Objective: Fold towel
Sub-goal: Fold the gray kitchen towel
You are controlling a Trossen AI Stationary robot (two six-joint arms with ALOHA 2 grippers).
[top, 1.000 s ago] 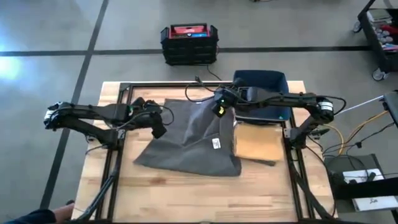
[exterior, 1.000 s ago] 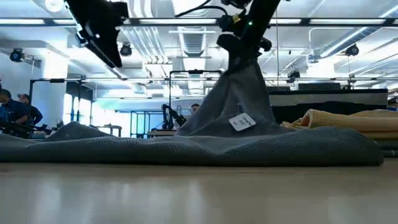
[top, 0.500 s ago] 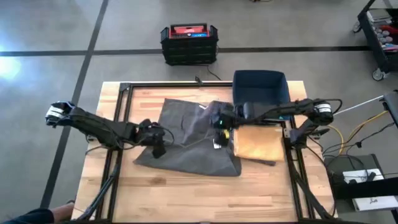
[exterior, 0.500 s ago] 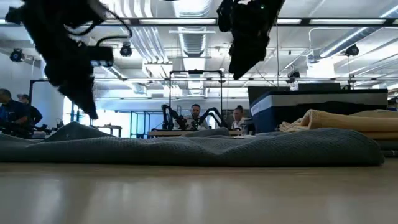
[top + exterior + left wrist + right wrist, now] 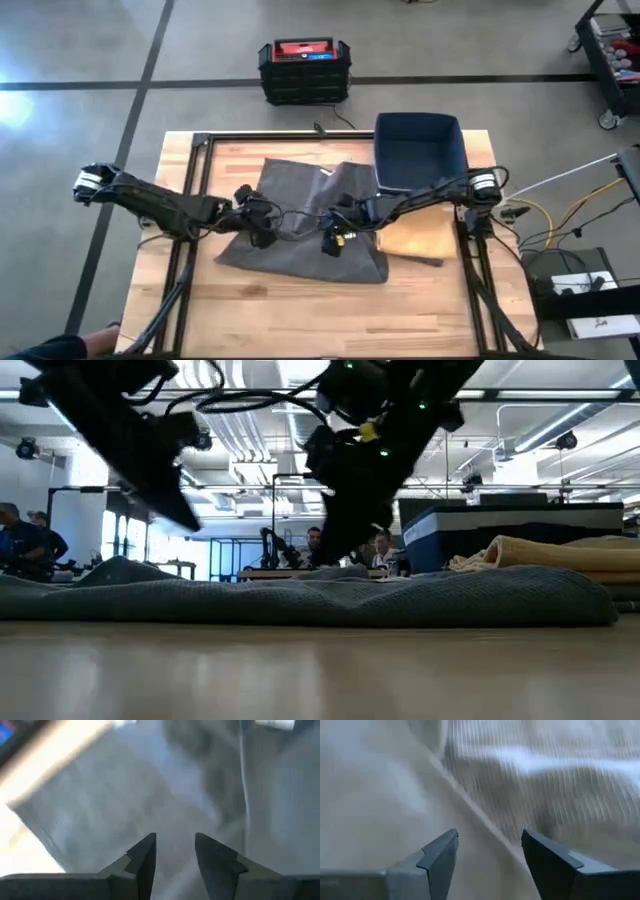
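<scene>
From above, you see the grey towel (image 5: 300, 225) lying rumpled across the middle of the bench (image 5: 300, 310), one flap doubled over the rest, with a tan folded cloth (image 5: 420, 235) just beside it and a dark blue bin (image 5: 420, 150) behind that. The left pincer (image 5: 262, 232) sits over the towel's left part and the right pincer (image 5: 333, 240) over its middle — both low, neither carrying cloth.

At bench height, the towel (image 5: 300, 600) reads as a long, low mound lying limp on the wood, and both arms hang dark above it. Only here do you see how flat it lies; people show in the room behind.

The left wrist view shows that pincer (image 5: 174, 851) parted narrowly with nothing between the fingers, grey cloth directly ahead. The right wrist view shows its pincer (image 5: 490, 851) spread wider, also empty, over ribbed weave and a raised fold edge — texture the overhead camera cannot give you.

Expect the towel to be soft, light and floppy; it will likely sag and drag. I would pinch it at corners or along a hem rather than mid-panel.
</scene>
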